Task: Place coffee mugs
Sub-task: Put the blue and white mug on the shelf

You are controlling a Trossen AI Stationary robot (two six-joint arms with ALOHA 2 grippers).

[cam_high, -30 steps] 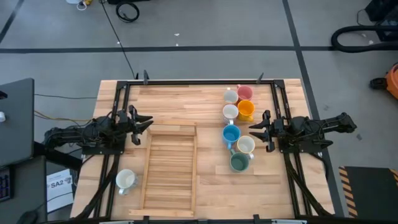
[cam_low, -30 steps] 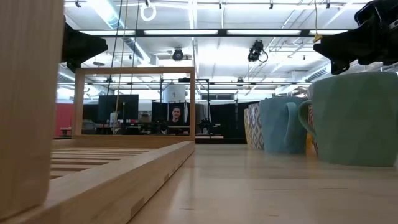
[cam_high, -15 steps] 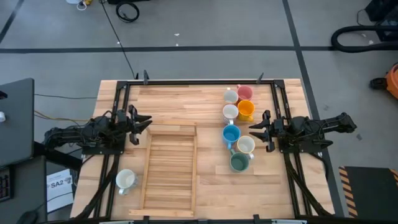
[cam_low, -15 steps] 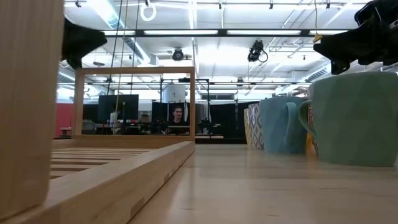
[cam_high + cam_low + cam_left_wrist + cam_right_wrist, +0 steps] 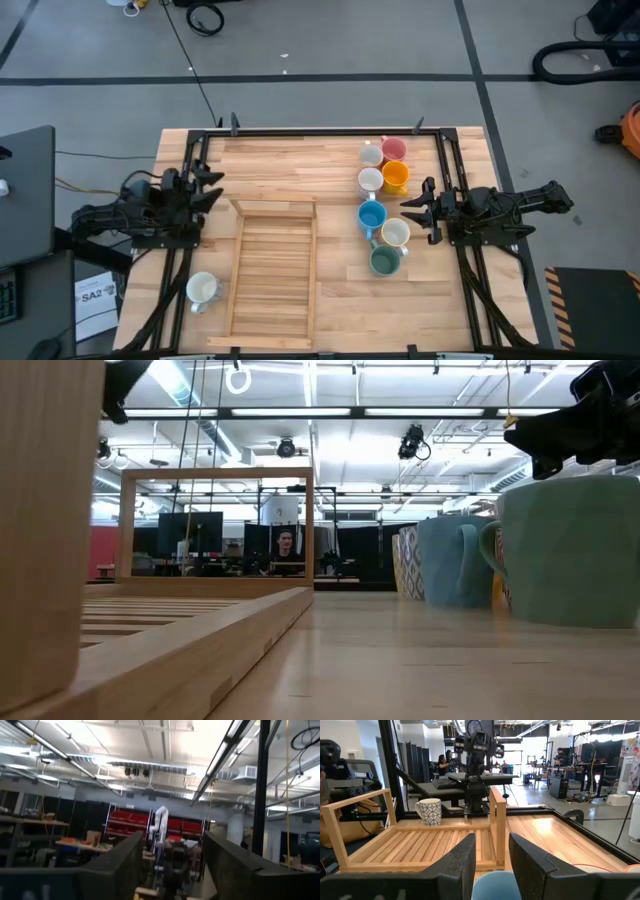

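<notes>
Coffee mugs [image 5: 383,205]: 8 round glazed ceramic, slatted wooden tray [image 5: 272,268].

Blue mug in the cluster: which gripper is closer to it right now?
Right. The right gripper sits just beside the blue mug, on its right-arm side. The left gripper is across the wooden rack, at the table's left edge.

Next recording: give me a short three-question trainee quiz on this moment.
1. True or false: the wooden rack already holds a mug.
2. How many mugs stand in the cluster beside the right gripper?
3. Which mug stands alone by the rack? A) patterned white mug B) blue mug C) orange mug

Key: 1 false; 2 seven; 3 A.
</notes>
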